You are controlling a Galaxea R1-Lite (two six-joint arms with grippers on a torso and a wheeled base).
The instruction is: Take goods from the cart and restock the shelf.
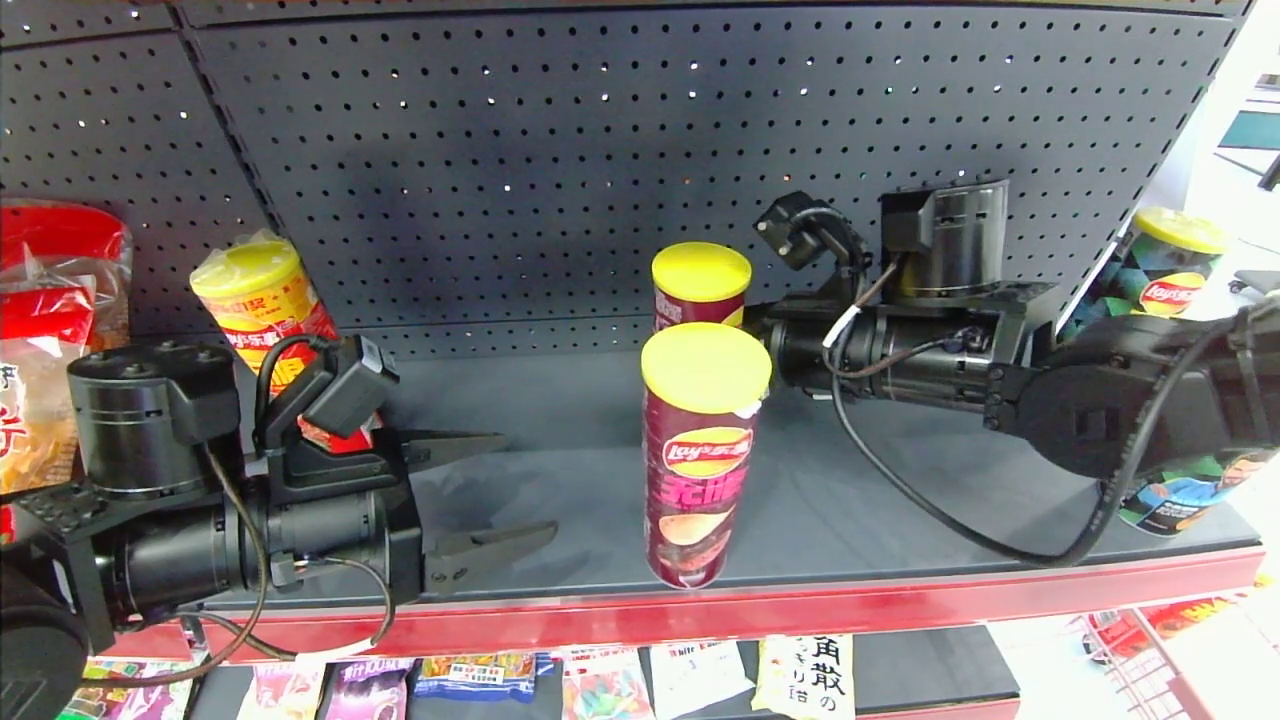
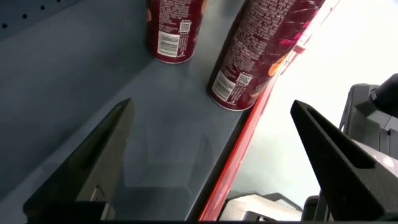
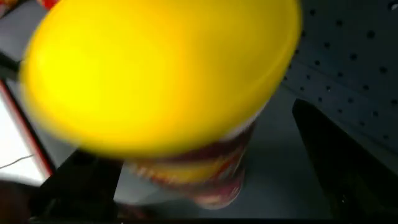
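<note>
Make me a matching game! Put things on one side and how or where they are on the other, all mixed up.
Things:
1. front maroon can
2. yellow-and-red can
3. left gripper

States:
A. open, holding nothing
B. upright, at the left end of the shelf
C. upright, near the front edge

Pairs: 1-C, 2-B, 3-A

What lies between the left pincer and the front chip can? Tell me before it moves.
Nothing stands there. In the head view, bare grey shelf board runs from the open left pincer to the front chip can.
</note>
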